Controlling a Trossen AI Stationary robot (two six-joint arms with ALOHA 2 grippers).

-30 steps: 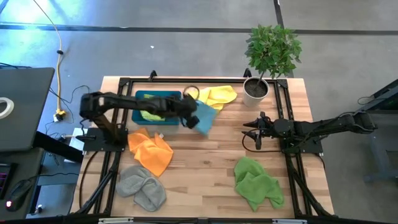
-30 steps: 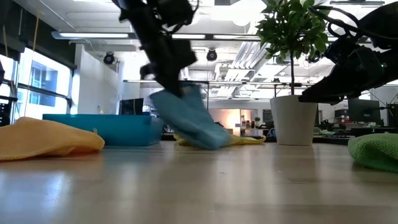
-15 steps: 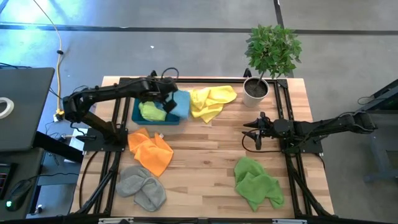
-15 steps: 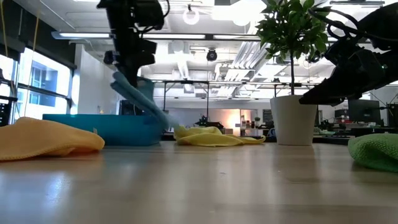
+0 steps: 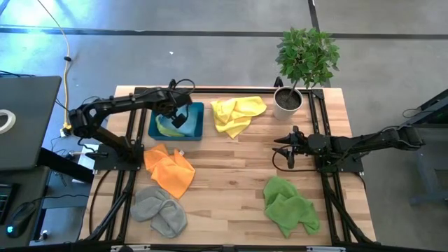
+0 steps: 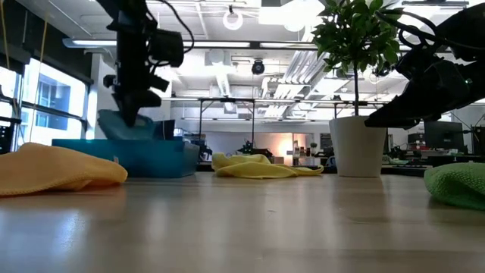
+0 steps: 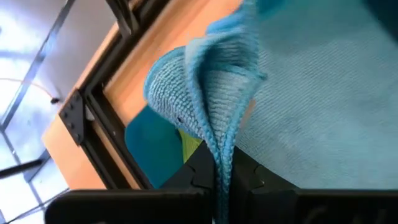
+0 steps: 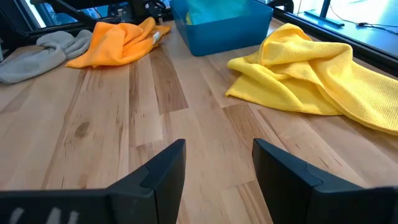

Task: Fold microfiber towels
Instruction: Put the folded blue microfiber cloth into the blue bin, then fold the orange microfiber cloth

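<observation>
Your left gripper (image 7: 222,177), still clenched on the soft light blue microfiber towel (image 7: 298,93), has swung it from mid-table into the rigid dark teal rectangular tray (image 5: 197,120), so release comes next; your right gripper (image 8: 217,168) waits, gaping.

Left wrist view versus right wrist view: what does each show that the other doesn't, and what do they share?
Only the left wrist view shows the light blue towel pinched between the left gripper fingers, with a sliver of light green towel beneath.

Only the right wrist view shows the yellow towel, orange towel and grey towel lying on the table, past the open right gripper.

Both show the teal tray.
</observation>
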